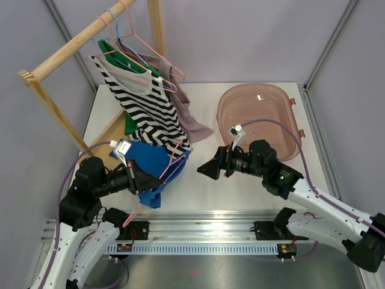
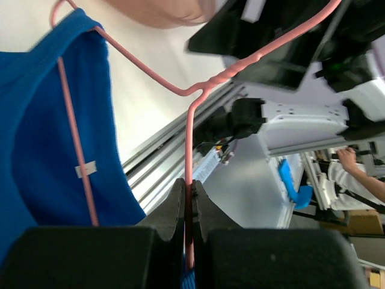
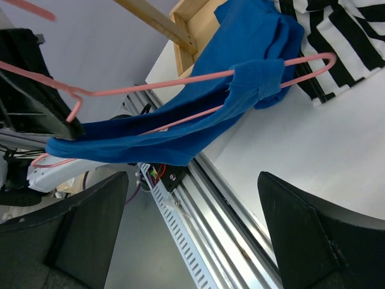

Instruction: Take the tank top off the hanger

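The blue tank top (image 1: 151, 164) hangs on a pink wire hanger (image 1: 175, 161) held out over the table's near left. My left gripper (image 1: 146, 178) is shut on one of the hanger's shoulder wires, a little way from the twist. The blue tank top (image 2: 36, 138) drapes to its left in the left wrist view. My right gripper (image 1: 207, 170) is open and empty, a short way right of the tank top and pointing at it. In the right wrist view the tank top (image 3: 180, 123) sags on the hanger (image 3: 150, 84) ahead of the wide-open right gripper (image 3: 192, 177).
A wooden clothes rack (image 1: 72, 51) at the back left carries a black-and-white striped top (image 1: 150, 105), a green garment (image 1: 114, 54) and a mauve garment (image 1: 189, 117) on hangers. A pink plastic basin (image 1: 258, 114) sits at the back right. An aluminium rail (image 1: 204, 229) runs along the near edge.
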